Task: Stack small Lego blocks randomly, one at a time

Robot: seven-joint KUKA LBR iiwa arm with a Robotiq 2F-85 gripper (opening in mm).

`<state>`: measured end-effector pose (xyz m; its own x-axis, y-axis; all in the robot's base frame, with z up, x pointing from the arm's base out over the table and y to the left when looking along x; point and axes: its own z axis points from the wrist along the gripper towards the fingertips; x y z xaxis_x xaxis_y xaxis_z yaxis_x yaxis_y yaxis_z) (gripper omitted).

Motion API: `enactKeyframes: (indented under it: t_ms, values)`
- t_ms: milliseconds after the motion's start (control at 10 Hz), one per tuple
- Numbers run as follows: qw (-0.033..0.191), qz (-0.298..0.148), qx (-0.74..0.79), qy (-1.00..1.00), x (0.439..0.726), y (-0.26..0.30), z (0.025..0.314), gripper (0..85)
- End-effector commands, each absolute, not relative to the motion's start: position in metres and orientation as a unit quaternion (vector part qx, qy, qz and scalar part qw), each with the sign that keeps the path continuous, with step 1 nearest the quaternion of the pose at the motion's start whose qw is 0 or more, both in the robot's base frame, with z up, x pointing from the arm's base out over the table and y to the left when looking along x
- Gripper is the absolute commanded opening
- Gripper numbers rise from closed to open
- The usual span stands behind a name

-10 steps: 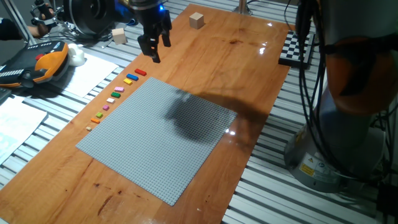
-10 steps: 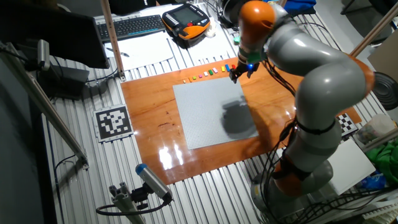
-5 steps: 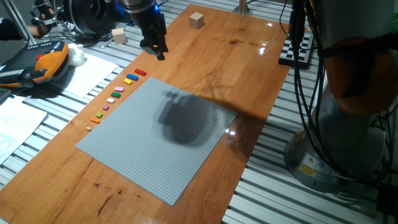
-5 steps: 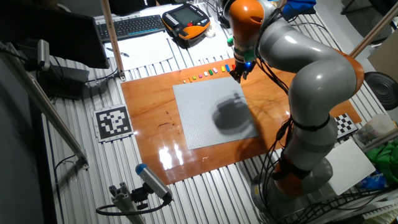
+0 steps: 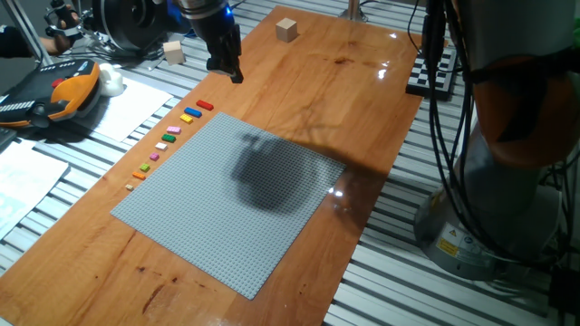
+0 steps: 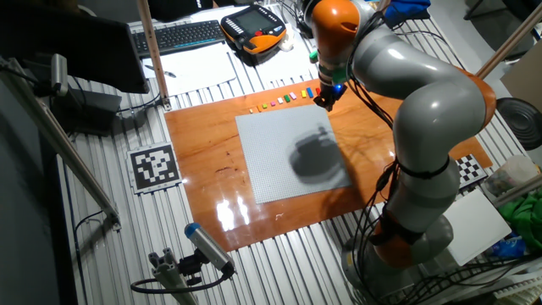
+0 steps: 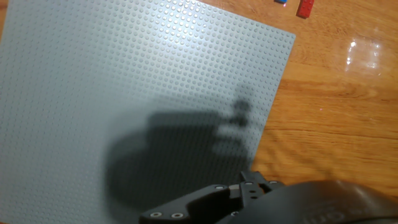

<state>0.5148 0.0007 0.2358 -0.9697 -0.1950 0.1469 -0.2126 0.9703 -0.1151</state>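
Slatted metal framing surrounds a wooden desk [image 5: 362, 81] whose middle carries a big grey studded baseplate [image 5: 227, 195]. Along the baseplate's left edge, on bare wood, the small Lego blocks [image 5: 168, 140] lie in a single row, each apart from its neighbours: red at the far end, then blue, yellow, pink, and on to green, orange and smaller pale pieces toward the near end. In the hand view only the red block [image 7: 305, 7] and a sliver of a blue one show, at the top, beyond the baseplate's corner.

Above the desk's far left part the claw [image 5: 227, 68] hangs in the air, past the red end of the row and clear of every block. Its fingers are pressed together; nothing shows between them. A dark shadow of the arm falls on the baseplate's middle.

Two tan wooden cubes stand near the far end of the desk: one [image 5: 287, 29] near the far edge, the other [image 5: 174, 52] off the left edge, on the metal framing. An orange-and-black handheld pendant [image 5: 50, 91] rests on papers to the left of the desk, a checkerboard card [image 5: 430, 68] lies off the right edge, and a keyboard [image 6: 182, 36] sits behind. The grey arm's base [image 6: 415, 220] stands beside the desk.
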Motion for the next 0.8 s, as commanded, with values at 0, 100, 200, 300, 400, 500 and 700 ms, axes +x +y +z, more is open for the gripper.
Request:
enactKeyframes:
  t_ms: [0, 100, 200, 300, 400, 500, 700]
  values:
    - [0.066, 0.065, 0.1, -0.991, 0.5148, 0.0007, 0.2358, 0.0]
    - [0.064, 0.065, 0.095, -0.991, 0.5148, 0.0007, 0.2358, 0.0]
    - [0.065, 0.064, 0.102, -0.991, 0.5148, 0.0007, 0.2358, 0.0]
    - [0.058, 0.057, 0.097, -0.992, 0.5148, 0.0007, 0.2358, 0.0]
    - [0.006, 0.013, 0.097, -0.995, 0.5148, 0.0007, 0.2358, 0.0]
    - [0.025, 0.008, 0.106, -0.994, 0.5148, 0.0007, 0.2358, 0.0]
    - [0.038, 0.015, 0.078, -0.996, 0.5148, 0.0007, 0.2358, 0.0]
